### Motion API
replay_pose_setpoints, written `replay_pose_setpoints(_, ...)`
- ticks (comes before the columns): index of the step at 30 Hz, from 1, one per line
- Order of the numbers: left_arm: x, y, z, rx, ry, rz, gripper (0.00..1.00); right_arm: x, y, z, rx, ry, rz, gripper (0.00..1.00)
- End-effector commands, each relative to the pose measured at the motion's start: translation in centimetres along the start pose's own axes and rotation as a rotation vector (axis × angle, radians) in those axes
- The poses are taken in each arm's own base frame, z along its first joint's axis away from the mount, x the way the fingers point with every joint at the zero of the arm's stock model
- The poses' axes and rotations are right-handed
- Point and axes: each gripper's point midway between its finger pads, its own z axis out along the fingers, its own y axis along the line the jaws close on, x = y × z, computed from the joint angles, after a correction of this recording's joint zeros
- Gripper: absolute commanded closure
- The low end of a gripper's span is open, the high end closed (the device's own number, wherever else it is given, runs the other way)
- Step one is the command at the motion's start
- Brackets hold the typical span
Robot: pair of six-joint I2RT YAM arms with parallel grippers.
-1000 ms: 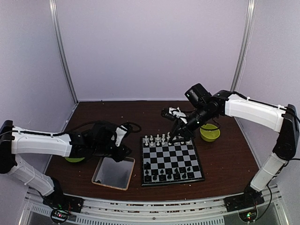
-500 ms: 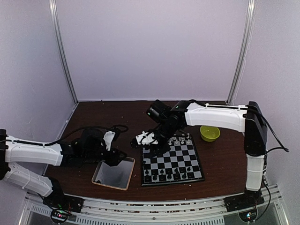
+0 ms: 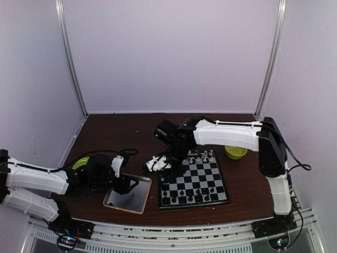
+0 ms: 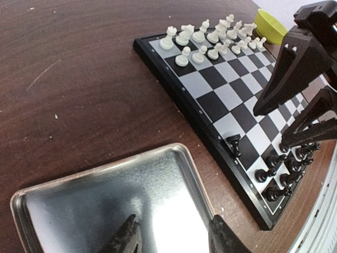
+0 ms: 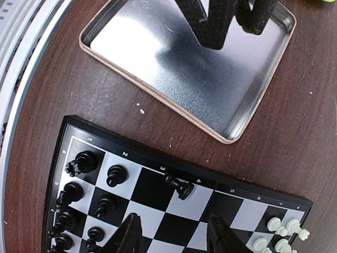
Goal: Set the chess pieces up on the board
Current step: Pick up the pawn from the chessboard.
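Observation:
The board [image 3: 202,179] lies right of centre. White chess pieces [image 4: 210,39] fill its far rows and black chess pieces [image 5: 79,195] its near rows. One black pawn [image 5: 179,186] lies apart on its side by the board's left rim, also in the left wrist view [image 4: 234,145]. My right gripper [image 5: 171,237] hangs open over the squares just inside that rim, nothing between its fingers; from above it is at the board's left side [image 3: 169,168]. My left gripper [image 4: 174,242] is open and empty over the metal tray [image 4: 79,200], low at its far part.
The shiny tray [image 3: 128,195] sits just left of the board, a narrow strip of brown table between them. A yellow-green bowl [image 3: 235,152] stands behind the board's right corner. Another green bowl [image 3: 80,163] shows behind my left arm.
My right arm has swung from the board's back middle across to its left edge. My left arm has drawn back toward the near left, its gripper now over the tray.

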Motion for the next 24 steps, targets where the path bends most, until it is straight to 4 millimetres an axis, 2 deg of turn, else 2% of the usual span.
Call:
replay_pose_setpoints(1,-1.5,-2.3,0.7,0.091,0.019,0.11,0.6,-0.2,0.5,-1.6,0.002,0.0,0.027,0.58)
replay_pose_setpoints(5,-2.6,-2.7,1.2,0.061,0.083,0.182,0.61,-0.3,1.3,-4.3,0.038,-0.064,0.054,0.58)
replay_pose_setpoints(8,-3.5,-2.4,1.0,0.027,0.059,0.153,0.62,-0.1,1.3,-4.8,0.09,-0.068,0.035,0.57)
replay_pose_setpoints(11,-4.0,-1.1,0.3,-0.037,0.003,0.079,0.61,0.5,0.6,-3.6,0.09,-0.035,0.025,0.58)
replay_pose_setpoints(17,-4.2,3.4,-2.1,-0.269,-0.064,-0.12,0.53,1.0,-0.8,-1.0,0.058,0.009,0.025,0.59)
replay_pose_setpoints(24,-4.8,4.7,-4.6,-0.318,-0.156,-0.155,0.4,0.8,-1.9,0.6,0.063,0.037,-0.014,0.59)
